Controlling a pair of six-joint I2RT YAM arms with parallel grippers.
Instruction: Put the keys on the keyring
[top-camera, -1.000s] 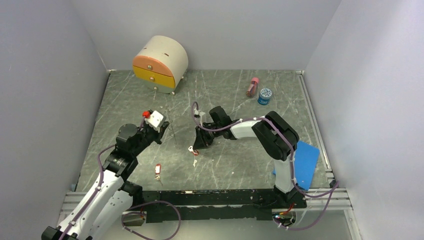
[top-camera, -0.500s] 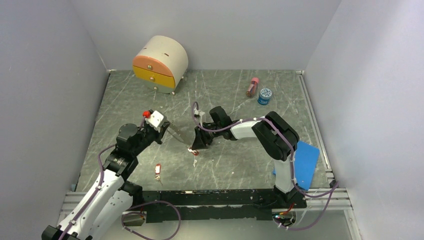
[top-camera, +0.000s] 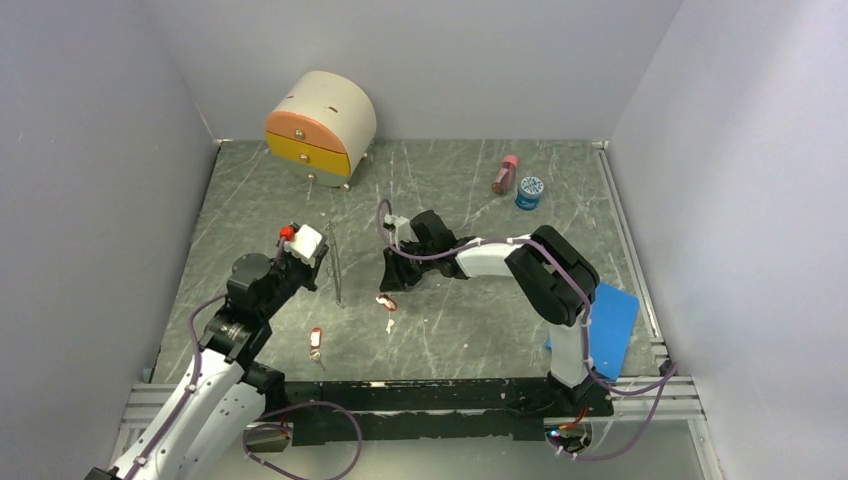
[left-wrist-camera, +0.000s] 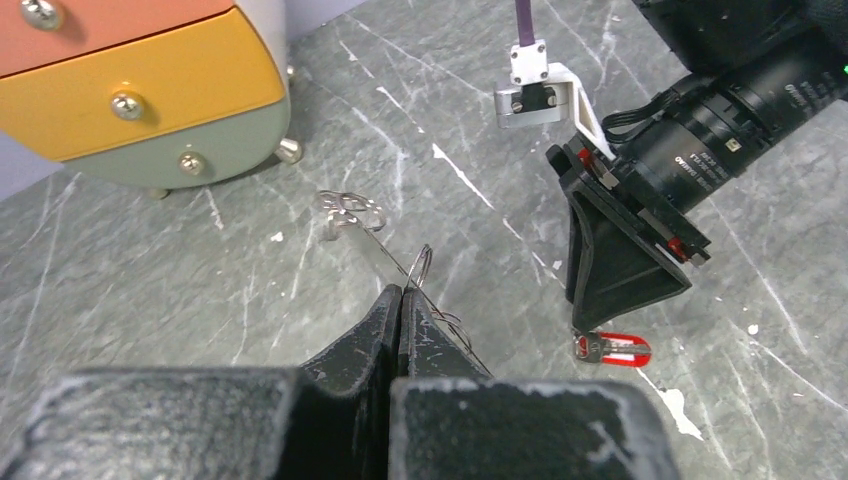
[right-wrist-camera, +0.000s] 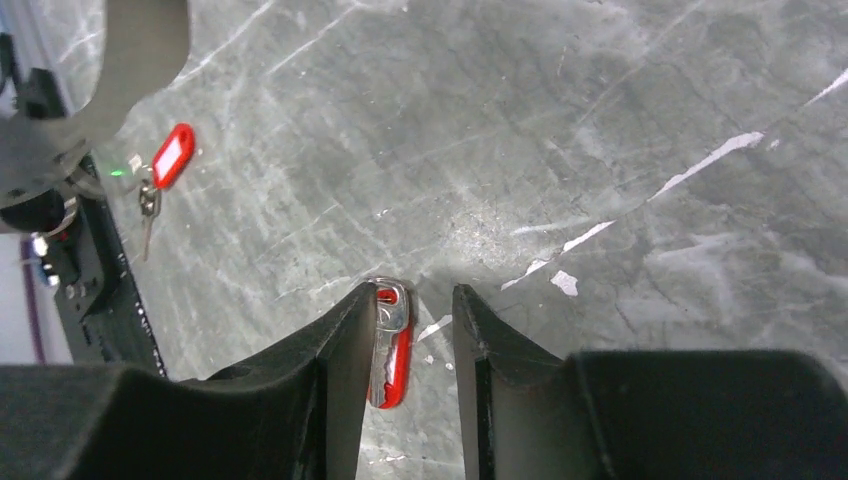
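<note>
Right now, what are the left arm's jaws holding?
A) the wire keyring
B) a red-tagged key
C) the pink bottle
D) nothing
A: the left wrist view shows those jaws pinched shut on the thin wire of the keyring.

A drawer chest (top-camera: 320, 125) stands in the far left corner of the desk (top-camera: 450, 340). A bottle (top-camera: 505, 174) lies near the far edge, right of centre, with a jar (top-camera: 530, 192) just beside it on the right. A flat board (top-camera: 612, 322) lies at the right edge. One key (right-wrist-camera: 390, 345) lies at the centre, between the spread fingers of the right gripper (right-wrist-camera: 415, 300). A second key (top-camera: 316, 341) lies to its left, nearer the near edge. The keyring (top-camera: 336, 262) is left of centre, pinched in the left gripper (left-wrist-camera: 402, 293).
</note>
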